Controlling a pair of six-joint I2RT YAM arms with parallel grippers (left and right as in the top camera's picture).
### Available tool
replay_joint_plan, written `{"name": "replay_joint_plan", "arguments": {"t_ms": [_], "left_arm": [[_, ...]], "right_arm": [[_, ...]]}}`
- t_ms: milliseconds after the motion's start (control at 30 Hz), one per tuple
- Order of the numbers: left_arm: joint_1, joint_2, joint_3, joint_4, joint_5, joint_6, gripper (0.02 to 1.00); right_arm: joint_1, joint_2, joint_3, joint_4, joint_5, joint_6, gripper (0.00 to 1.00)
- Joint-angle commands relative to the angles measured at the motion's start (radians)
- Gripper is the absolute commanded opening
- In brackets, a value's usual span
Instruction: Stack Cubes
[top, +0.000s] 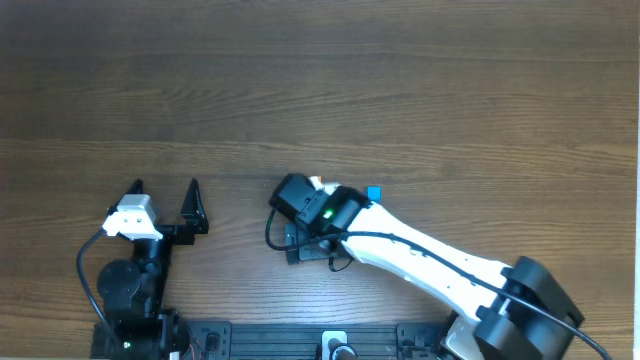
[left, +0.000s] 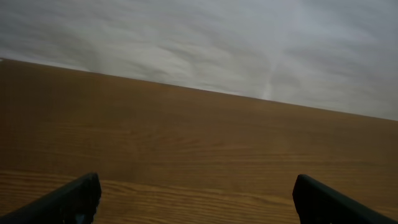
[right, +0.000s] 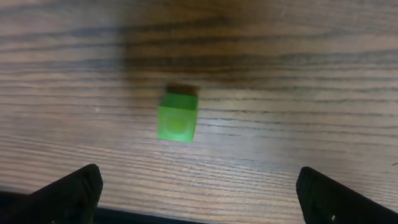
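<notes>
Grained wood table (right: 311, 74); green cube (right: 178, 118), probably plastic, below spread right pincer (right: 199, 186).

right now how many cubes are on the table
2. A small green cube lies on the wood table below the right arm's fingers; a small blue cube sits beside that arm's wrist. The arm may hide more.

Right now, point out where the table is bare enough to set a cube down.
Bare: the whole far half of the table, and the strip between the left fingers and the right arm. Crowded: the near middle, where the right fingers hang open above the green cube and the blue cube sits beside that arm.
</notes>
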Motion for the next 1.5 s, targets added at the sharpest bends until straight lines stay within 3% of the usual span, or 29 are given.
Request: {"name": "replay_joint_plan", "arguments": {"t_ms": [33,1500], "left_arm": [[0.006,-0.009,-0.005,-0.001,0.013,0.014,0.998],[0.006,-0.009,-0.005,0.000,0.013,0.014,0.998]], "right_arm": [[0.035,0.033,0.021,0.005,0.035,0.059,0.991],[0.065,0.161,-0.102,0.224,0.067,0.111,0.961]]}}
